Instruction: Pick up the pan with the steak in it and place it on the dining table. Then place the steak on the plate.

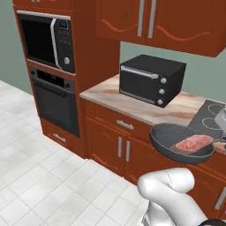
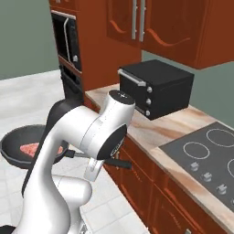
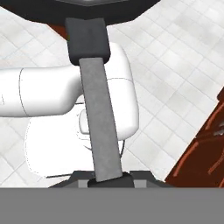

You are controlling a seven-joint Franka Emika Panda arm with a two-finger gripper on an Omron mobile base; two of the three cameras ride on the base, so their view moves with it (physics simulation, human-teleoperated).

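Simulated kitchen, white tiled floor (image 1: 39,176), red-brown cabinets (image 1: 110,141) under a beige veined counter (image 1: 110,95). Left base view, left to right: microwave (image 1: 46,42) upper left with wall oven (image 1: 55,99) below it, black toaster oven (image 1: 151,78) on the counter at centre, stovetop (image 1: 211,115) at the right edge. Pan (image 1: 181,142) at lower right of that view, held in the air in front of the cabinet fronts, off the stovetop, roughly level; steak (image 1: 194,142) lying flat inside, toward the right of the base. Right base view: same pan (image 2: 18,145) at far left, over open floor, partly masked by the arm; steak (image 2: 30,149) visible in it. Hand view: gripper (image 3: 107,180) at bottom centre, fingers clamped together on the thin grey handle (image 3: 99,118), which runs up to the pan body at top. Dining table and plate yet to be reached. Risks, as judged: grip sits far out on a thin handle, so pan could sag or roll about it during a swing; steak could then slide over the shallow side. Cabinet fronts close beside the pan; a tight turn could clip them.
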